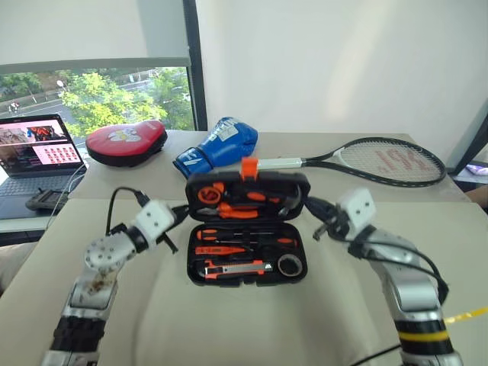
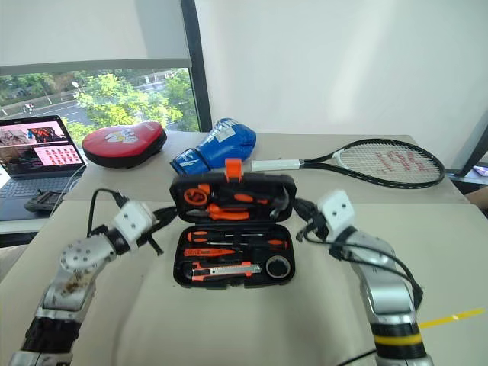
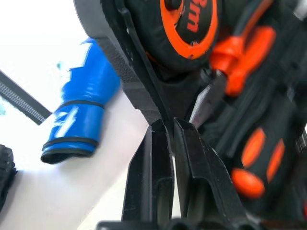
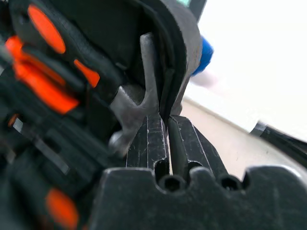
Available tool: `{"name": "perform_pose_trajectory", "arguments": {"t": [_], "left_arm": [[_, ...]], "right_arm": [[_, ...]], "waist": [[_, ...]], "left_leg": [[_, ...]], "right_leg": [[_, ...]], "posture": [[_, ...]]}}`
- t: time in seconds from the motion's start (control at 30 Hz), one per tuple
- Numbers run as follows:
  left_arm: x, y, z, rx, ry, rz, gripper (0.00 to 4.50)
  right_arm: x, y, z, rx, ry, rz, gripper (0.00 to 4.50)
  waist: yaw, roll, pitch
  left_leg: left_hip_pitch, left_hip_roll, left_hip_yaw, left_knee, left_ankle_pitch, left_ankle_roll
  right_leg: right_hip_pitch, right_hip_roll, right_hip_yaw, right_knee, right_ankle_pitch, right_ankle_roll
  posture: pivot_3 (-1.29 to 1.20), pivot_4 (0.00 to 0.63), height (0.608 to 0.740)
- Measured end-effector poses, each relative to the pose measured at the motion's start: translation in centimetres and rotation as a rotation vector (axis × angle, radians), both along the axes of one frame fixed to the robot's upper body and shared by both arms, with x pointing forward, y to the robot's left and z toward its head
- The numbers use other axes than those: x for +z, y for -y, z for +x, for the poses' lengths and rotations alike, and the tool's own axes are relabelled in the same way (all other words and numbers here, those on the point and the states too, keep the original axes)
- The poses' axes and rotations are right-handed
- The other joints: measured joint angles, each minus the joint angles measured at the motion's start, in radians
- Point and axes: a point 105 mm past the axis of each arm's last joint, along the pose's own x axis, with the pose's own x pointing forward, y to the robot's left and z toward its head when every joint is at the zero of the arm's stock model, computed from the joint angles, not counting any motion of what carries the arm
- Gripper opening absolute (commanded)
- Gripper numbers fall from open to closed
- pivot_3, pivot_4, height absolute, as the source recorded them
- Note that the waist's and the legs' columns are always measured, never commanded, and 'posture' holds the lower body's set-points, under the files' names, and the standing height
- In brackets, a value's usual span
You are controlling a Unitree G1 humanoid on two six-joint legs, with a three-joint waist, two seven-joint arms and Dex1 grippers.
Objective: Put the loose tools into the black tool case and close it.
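My arms are silver metal with black ribbed cuffs, white wrist blocks, looping black cables; yellow band lower right.

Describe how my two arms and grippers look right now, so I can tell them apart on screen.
Both arms are silver metal with white blocks at the wrists, loose black cables and black fingers. The left gripper follows a round, scuffed silver joint and a ribbed black forearm. The right gripper has a yellow band round its forearm.
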Motion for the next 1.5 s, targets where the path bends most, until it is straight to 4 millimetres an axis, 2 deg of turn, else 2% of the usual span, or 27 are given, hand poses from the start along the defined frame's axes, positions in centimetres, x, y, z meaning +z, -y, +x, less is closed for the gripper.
{"name": "perform_pose_trajectory", "arguments": {"t": [0.07,0.13,0.17,0.2,0.27,0.3,0.33,0.4,0.47,0.57,0.6,0.67,0.77,0.8,0.83,0.87,0.9,0.93,1.0,1.07,1.1,1.17,1.27,1.4,1.5], "left_arm": [[-0.2,-0.3,-0.4,-0.016,0.023,0.038,0.09],[-0.5,-0.6,-0.8,-0.029,0.022,0.055,0.00],[-0.7,-0.9,-1.0,-0.034,0.012,0.056,0.73],[-1.3,-1.0,-1.5,-0.048,-0.009,0.071,0.98],[-2.3,-1.4,-2.2,-0.069,-0.061,0.073,1.78],[-2.9,-1.8,-2.6,-0.074,-0.095,0.077,2.14],[-3.3,-2.1,-3.0,-0.079,-0.120,0.072,2.40],[-3.8,-3.1,-3.6,-0.074,-0.168,0.068,2.40],[-4.2,-5.0,-4.3,-0.038,-0.254,0.036,2.40],[-4.0,-7.4,-4.5,0.053,-0.388,-0.085,2.40],[-3.8,-7.8,-4.4,0.079,-0.435,-0.137,2.47],[-3.4,-8.2,-4.4,0.105,-0.533,-0.226,2.47],[-1.8,-7.2,-4.2,0.058,-0.646,-0.361,1.64],[-1.1,-6.6,-4.0,0.031,-0.651,-0.375,1.30],[-0.1,-5.8,-3.9,-0.008,-0.657,-0.389,0.88],[0.8,-5.2,-3.9,-0.038,-0.653,-0.389,0.67],[1.4,-4.8,-3.8,-0.056,-0.652,-0.390,0.19],[1.8,-4.4,-3.7,-0.072,-0.653,-0.390,0.01],[2.5,-3.6,-3.6,-0.101,-0.659,-0.391,0.01],[2.9,-3.1,-3.7,-0.123,-0.685,-0.395,0.01],[3.1,-2.6,-4.0,-0.145,-0.706,-0.392,0.01],[3.6,-1.9,-4.3,-0.178,-0.723,-0.375,0.01],[3.9,-1.6,-4.8,-0.198,-0.756,-0.361,0.01],[5.1,-0.7,-5.3,-0.261,-0.775,-0.320,0.01],[5.4,-0.3,-5.5,-0.289,-0.772,-0.296,0.01]], "right_arm": [[-0.3,0.0,-1.2,0.023,0.011,-0.027,0.00],[-0.9,0.2,-2.4,0.040,0.007,-0.061,0.79],[-1.3,0.3,-3.0,0.057,-0.008,-0.081,1.07],[-1.7,0.3,-3.5,0.070,-0.019,-0.097,1.39],[-2.5,0.5,-4.3,0.087,-0.052,-0.131,2.15],[-2.9,0.7,-4.7,0.089,-0.071,-0.151,2.40],[-3.3,0.9,-5.1,0.097,-0.097,-0.179,2.42],[-4.1,1.3,-6.3,0.117,-0.160,-0.236,2.42],[-4.9,1.7,-7.9,0.139,-0.253,-0.268,2.42],[-4.2,2.3,-9.5,0.141,-0.351,-0.232,2.42],[-3.8,2.4,-10.1,0.152,-0.389,-0.208,1.90],[-3.2,2.0,-11.6,0.212,-0.473,-0.159,1.41],[-2.5,0.0,-13.6,0.351,-0.580,-0.103,0.26],[-2.6,-0.6,-14.0,0.381,-0.603,-0.113,0.02],[-3.0,-1.3,-14.4,0.417,-0.643,-0.130,0.00],[-3.5,-1.7,-14.3,0.429,-0.672,-0.144,0.00],[-3.9,-2.0,-14.2,0.429,-0.690,-0.151,0.00],[-4.5,-2.1,-13.5,0.405,-0.702,-0.168,0.00],[-5.5,-1.8,-11.8,0.326,-0.712,-0.208,0.00],[-5.9,-1.5,-8.9,0.223,-0.691,-0.229,0.00],[-5.8,-1.6,-7.1,0.177,-0.688,-0.238,0.00],[-5.4,-1.8,-4.9,0.113,-0.668,-0.221,0.00],[-5.0,-2.0,-2.7,0.065,-0.668,-0.203,0.00],[-3.9,-2.3,2.4,-0.014,-0.610,-0.196,0.00],[-3.7,-2.1,4.5,-0.049,-0.584,-0.177,0.00]], "waist": [[0.001,0.000,0.000],[0.001,0.000,0.000],[0.000,0.000,0.000],[-0.001,0.000,0.000],[-0.001,0.001,0.000],[-0.001,0.001,0.000],[0.000,0.001,0.000],[0.001,0.001,0.000],[0.002,0.001,0.000],[0.006,0.001,0.000],[0.008,0.001,0.000],[0.013,0.000,0.001],[0.016,-0.002,0.001],[0.016,-0.002,0.002],[0.015,-0.004,0.002],[0.014,-0.006,0.001],[0.013,-0.006,0.001],[0.011,-0.006,0.001],[0.009,-0.006,0.001],[0.005,-0.007,0.002],[0.002,-0.008,0.003],[0.001,-0.008,0.003],[0.001,-0.009,0.004],[-0.007,-0.010,0.005],[-0.008,-0.010,0.006]], "left_leg": [[0.002,0.000,0.001,0.000,0.000,0.001],[0.006,0.001,0.001,0.000,-0.004,0.008],[0.009,0.001,0.001,0.000,-0.005,0.011],[0.013,0.001,0.001,0.000,-0.006,0.011],[0.017,0.002,0.001,-0.001,-0.007,0.013],[0.017,0.002,0.001,0.000,-0.007,0.013],[0.017,0.002,0.001,0.000,-0.007,0.013],[0.017,0.002,0.000,0.000,-0.007,0.013],[0.017,0.004,0.000,0.000,-0.007,0.012],[0.018,0.004,-0.001,0.000,-0.007,0.012],[0.018,0.004,-0.001,0.000,-0.007,0.012],[0.019,0.005,-0.003,0.001,-0.007,0.012],[0.020,0.005,-0.004,0.001,-0.007,0.012],[0.020,0.005,-0.004,0.001,-0.007,0.012],[0.020,0.005,-0.004,0.001,-0.007,0.012],[0.020,0.005,-0.004,0.001,-0.007,0.012],[0.020,0.004,-0.003,0.001,-0.007,0.011],[0.020,0.004,-0.003,0.001,-0.006,0.011],[0.018,0.002,-0.002,0.001,-0.005,0.009],[0.017,0.002,-0.001,0.001,-0.001,0.002],[0.016,0.002,-0.001,0.001,-0.001,0.002],[0.015,0.002,-0.002,0.001,0.000,0.001],[0.015,0.002,-0.002,0.000,0.000,0.001],[0.014,0.002,-0.002,0.001,0.000,0.001],[0.014,0.002,-0.002,0.000,0.000,0.001]], "right_leg": [[0.001,-0.001,0.000,0.000,0.000,0.000],[0.006,-0.001,0.000,0.000,0.000,0.000],[0.010,-0.001,0.000,0.000,0.000,0.000],[0.014,-0.001,-0.001,-0.002,0.000,0.000],[0.018,-0.002,-0.001,-0.003,0.000,0.001],[0.018,-0.002,0.000,-0.002,0.000,0.001],[0.018,-0.002,0.000,-0.002,0.000,0.001],[0.018,-0.003,-0.001,-0.002,0.000,0.001],[0.018,-0.003,-0.001,-0.002,-0.001,0.001],[0.020,-0.003,-0.001,-0.003,-0.001,0.001],[0.020,-0.003,-0.001,-0.003,-0.001,0.001],[0.022,-0.003,-0.002,-0.003,-0.001,0.002],[0.024,-0.003,-0.002,-0.004,-0.001,0.002],[0.024,-0.003,-0.002,-0.004,-0.001,0.002],[0.024,-0.003,-0.002,-0.004,-0.001,0.002],[0.024,-0.003,-0.002,-0.004,-0.001,0.002],[0.024,-0.003,-0.002,-0.004,-0.001,0.001],[0.023,-0.003,-0.002,-0.004,-0.001,0.001],[0.020,-0.002,-0.001,-0.003,-0.001,0.001],[0.019,-0.001,-0.001,-0.003,-0.001,0.001],[0.018,-0.001,0.000,-0.003,-0.001,0.000],[0.017,0.000,0.000,-0.003,-0.001,0.000],[0.017,0.002,0.000,-0.002,-0.001,0.000],[0.017,0.003,0.000,-0.003,0.000,-0.001],[0.017,0.004,0.000,-0.003,0.000,-0.001]], "posture": [[0.00,0.150,0.740],[0.00,0.150,0.740],[0.00,0.150,0.740],[0.00,0.150,0.740],[0.00,0.150,0.740],[0.00,0.150,0.740],[0.00,0.150,0.740],[0.00,0.150,0.740],[0.00,0.150,0.740],[0.00,0.150,0.740],[0.00,0.150,0.740],[0.00,0.150,0.740],[0.00,0.150,0.740],[0.00,0.150,0.740],[0.00,0.150,0.740],[0.00,0.150,0.740],[0.00,0.150,0.740],[0.00,0.150,0.740],[0.00,0.150,0.740],[0.00,0.150,0.740],[0.00,0.150,0.740],[0.00,0.150,0.740],[0.00,0.150,0.740],[0.00,0.150,0.740],[0.00,0.150,0.740]]}}
